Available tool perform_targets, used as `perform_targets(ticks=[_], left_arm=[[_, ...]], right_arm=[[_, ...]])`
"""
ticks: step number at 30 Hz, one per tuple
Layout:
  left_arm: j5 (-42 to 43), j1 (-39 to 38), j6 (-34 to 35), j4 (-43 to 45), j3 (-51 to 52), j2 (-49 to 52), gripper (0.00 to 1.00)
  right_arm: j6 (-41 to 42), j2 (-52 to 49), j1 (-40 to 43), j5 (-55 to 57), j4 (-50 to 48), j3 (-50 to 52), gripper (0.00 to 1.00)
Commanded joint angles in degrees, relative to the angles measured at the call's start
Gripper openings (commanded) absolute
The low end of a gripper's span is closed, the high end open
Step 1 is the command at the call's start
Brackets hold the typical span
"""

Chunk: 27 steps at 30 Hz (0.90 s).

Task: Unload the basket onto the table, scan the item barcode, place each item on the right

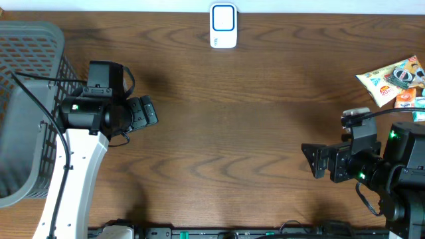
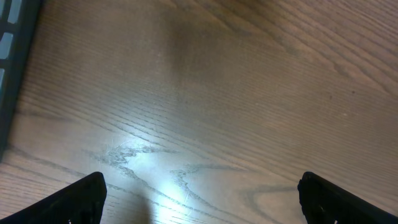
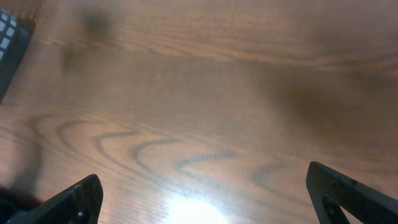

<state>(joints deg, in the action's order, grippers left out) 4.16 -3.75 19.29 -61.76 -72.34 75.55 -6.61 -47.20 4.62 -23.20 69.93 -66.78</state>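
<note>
Colourful crinkly snack packets piled at far right, long axis roughly left-right. Right gripper spread wide, empty, nearer of two but pointing left; packets behind it, farther and rightward. Left gripper spread, empty, well apart. White boxy scanner far centre.

Tabletop lies open between basket, scanner and snack packets.

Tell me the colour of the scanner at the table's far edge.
White scanner with a blue frame; overhead view.
</note>
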Motion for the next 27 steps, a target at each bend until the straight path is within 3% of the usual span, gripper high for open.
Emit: perform_targets(ticks=[1,9,21,27], left_arm=[[-0.2,0.3,-0.1,-0.3,0.0,0.0,0.98],[-0.2,0.3,-0.1,-0.3,0.0,0.0,0.98],[-0.2,0.3,-0.1,-0.3,0.0,0.0,0.98],[-0.2,0.3,-0.1,-0.3,0.0,0.0,0.98]], right_arm=[[-2.3,1.4,-0.5,-0.7,-3.1,1.9,0.99],[-2.3,8.6,-0.6,-0.7,-21.0,16.6,0.99],[-2.3,26.8,-5.0,-0.2,-56.9,46.7,0.99],[-2.2,34.8,-5.8,0.9,-68.8,57.3,0.99]])
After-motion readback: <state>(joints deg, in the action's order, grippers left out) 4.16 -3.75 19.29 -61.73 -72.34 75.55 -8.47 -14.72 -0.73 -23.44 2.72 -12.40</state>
